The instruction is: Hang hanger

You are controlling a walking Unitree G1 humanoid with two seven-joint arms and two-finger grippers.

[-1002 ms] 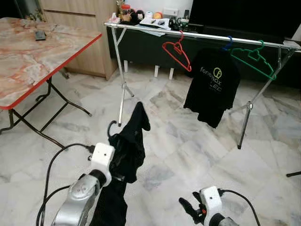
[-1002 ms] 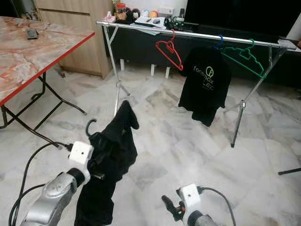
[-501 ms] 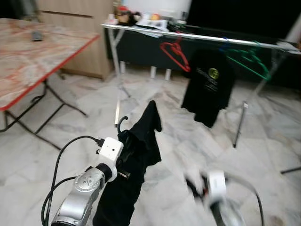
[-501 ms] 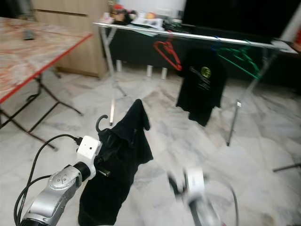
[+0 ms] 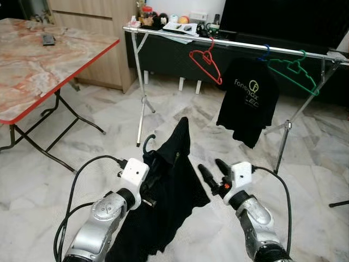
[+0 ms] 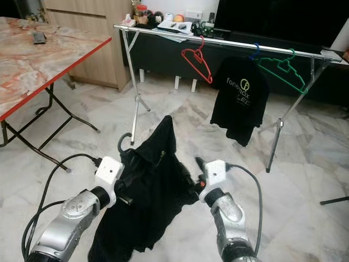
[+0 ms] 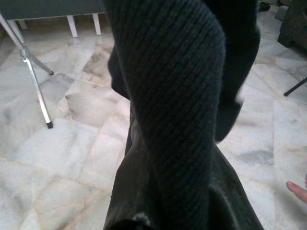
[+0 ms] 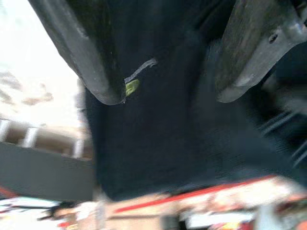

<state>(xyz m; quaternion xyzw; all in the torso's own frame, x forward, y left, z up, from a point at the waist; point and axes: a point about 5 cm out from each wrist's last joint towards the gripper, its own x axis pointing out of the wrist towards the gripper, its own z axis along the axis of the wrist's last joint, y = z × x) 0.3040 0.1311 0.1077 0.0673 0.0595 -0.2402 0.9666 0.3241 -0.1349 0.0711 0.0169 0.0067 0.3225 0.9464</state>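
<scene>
Presently: black garment on hanger is gripped by left gripper, raised clear of floor; right gripper is spread wide beside it.

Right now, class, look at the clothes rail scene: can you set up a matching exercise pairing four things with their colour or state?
Things:
1. empty plastic hanger at the rail's left
2. empty plastic hanger at the rail's right
3. printed T-shirt
4. dark garment on a black hanger

States:
A. green
B. held up by the left gripper
C. red
D. hanging from the rail

Pairs: 1-C, 2-A, 3-D, 4-B
</scene>
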